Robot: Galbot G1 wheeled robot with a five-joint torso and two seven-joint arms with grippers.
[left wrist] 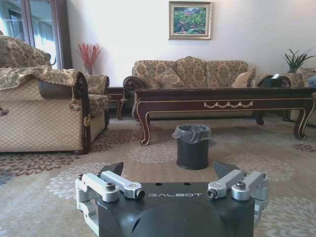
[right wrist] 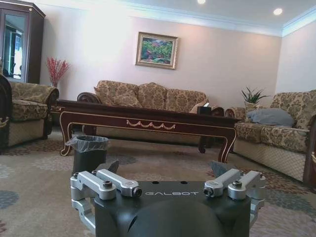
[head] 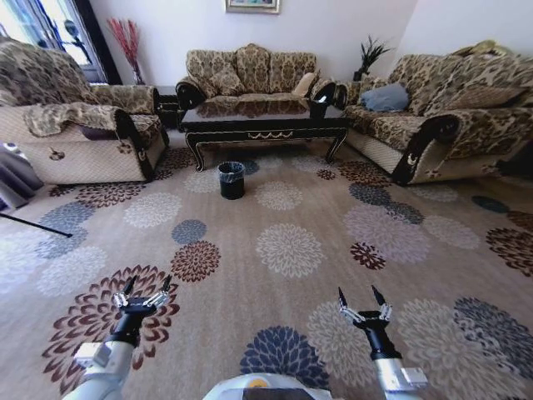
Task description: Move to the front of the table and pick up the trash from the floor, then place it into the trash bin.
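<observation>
Head view: trash bin (head: 231,180) far beyond end effectors.

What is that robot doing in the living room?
It is standing on the flowery carpet, some way back from the table and the trash bin in front of it. The left gripper and the right gripper are both held out low, open and empty. Nothing has been picked up yet, and no trash can be made out on the floor from here.

black trash bin (head: 231,180), glossy dark table (head: 265,125) with gold scrollwork, beige carpet (head: 291,250) with flower medallions.
</observation>
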